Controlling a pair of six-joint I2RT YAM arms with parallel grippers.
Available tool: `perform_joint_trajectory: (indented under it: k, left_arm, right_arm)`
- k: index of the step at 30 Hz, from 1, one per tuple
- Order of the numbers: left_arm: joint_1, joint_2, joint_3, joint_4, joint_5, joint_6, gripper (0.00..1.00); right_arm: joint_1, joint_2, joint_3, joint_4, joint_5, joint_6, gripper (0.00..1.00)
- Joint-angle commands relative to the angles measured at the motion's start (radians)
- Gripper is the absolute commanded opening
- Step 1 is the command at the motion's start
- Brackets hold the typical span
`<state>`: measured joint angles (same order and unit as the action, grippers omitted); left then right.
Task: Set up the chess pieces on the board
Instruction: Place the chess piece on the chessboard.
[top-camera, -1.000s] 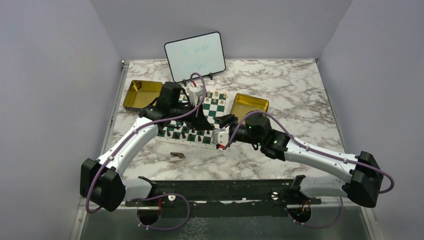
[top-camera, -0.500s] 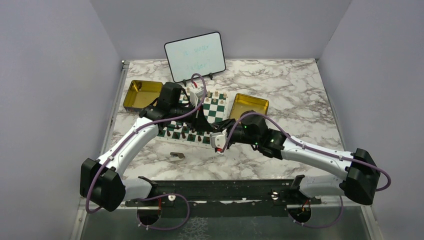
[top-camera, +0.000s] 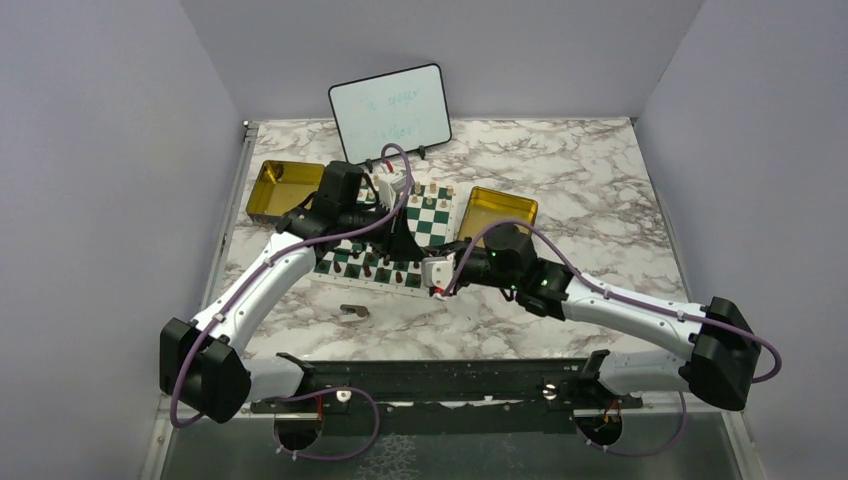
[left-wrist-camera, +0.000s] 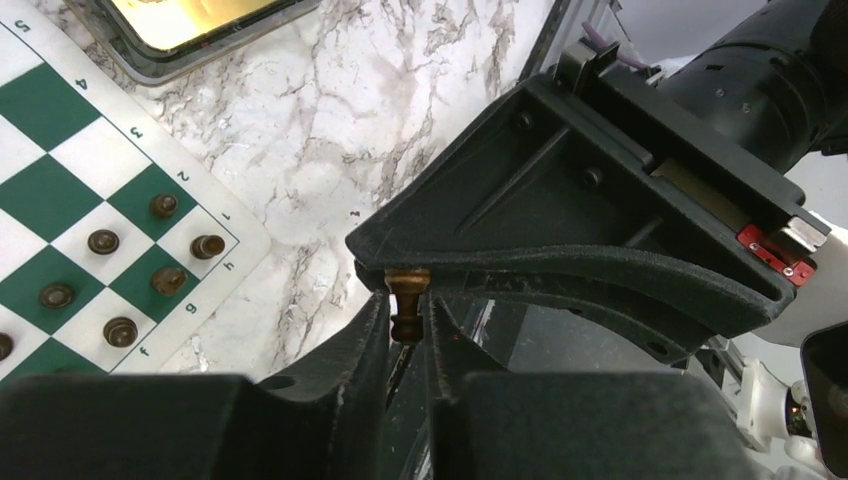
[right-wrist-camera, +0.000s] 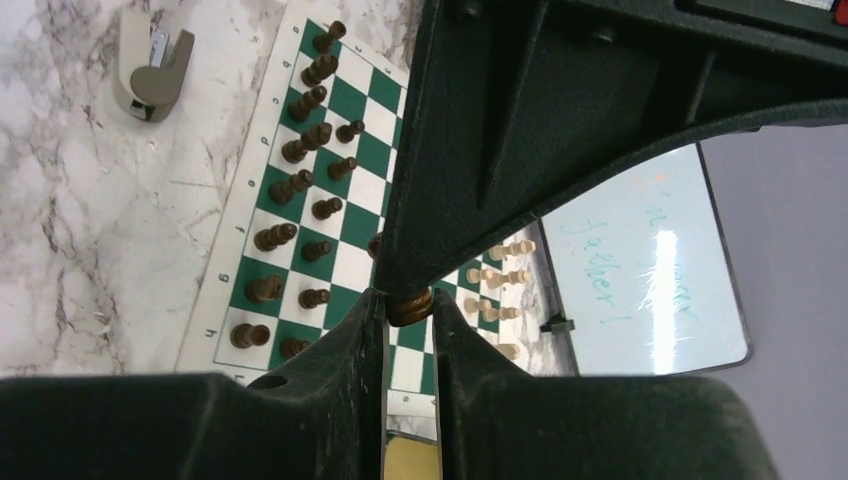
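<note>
The green-and-white board (top-camera: 430, 215) lies at mid-table. Dark brown pieces (right-wrist-camera: 300, 150) fill its near rows and light tan pieces (right-wrist-camera: 495, 280) stand along its far edge. My two grippers meet tip to tip over the board's near right corner. My left gripper (left-wrist-camera: 408, 325) is shut on the thin upper part of one dark brown piece (left-wrist-camera: 408, 300). My right gripper (right-wrist-camera: 409, 310) is closed around the wide base of the same piece (right-wrist-camera: 409, 303). In the top view the piece is hidden between the left gripper (top-camera: 408, 248) and the right gripper (top-camera: 432, 266).
Gold tins stand left (top-camera: 283, 190) and right (top-camera: 497, 212) of the board. A whiteboard (top-camera: 390, 108) stands behind it. A brownish-grey stapler (top-camera: 353, 312) lies on the marble in front of the board, also in the right wrist view (right-wrist-camera: 150, 70).
My right gripper has barely moved, only slightly down. The left arm has hardly moved.
</note>
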<state>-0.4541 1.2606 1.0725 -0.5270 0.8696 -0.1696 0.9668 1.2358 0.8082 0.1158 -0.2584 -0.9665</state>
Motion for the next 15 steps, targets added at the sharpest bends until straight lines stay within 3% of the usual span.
perform_joint_trajectory:
  k: [1, 15]
  left_arm:
    - [-0.005, -0.017, 0.052, 0.010, -0.043, 0.003, 0.22]
    - [-0.005, -0.077, 0.056, 0.010, -0.144, -0.019, 0.42]
  right_arm:
    - [0.006, -0.014, -0.038, 0.122, 0.018, 0.183, 0.08]
    - [0.006, -0.056, -0.127, 0.377, 0.192, 0.415, 0.07]
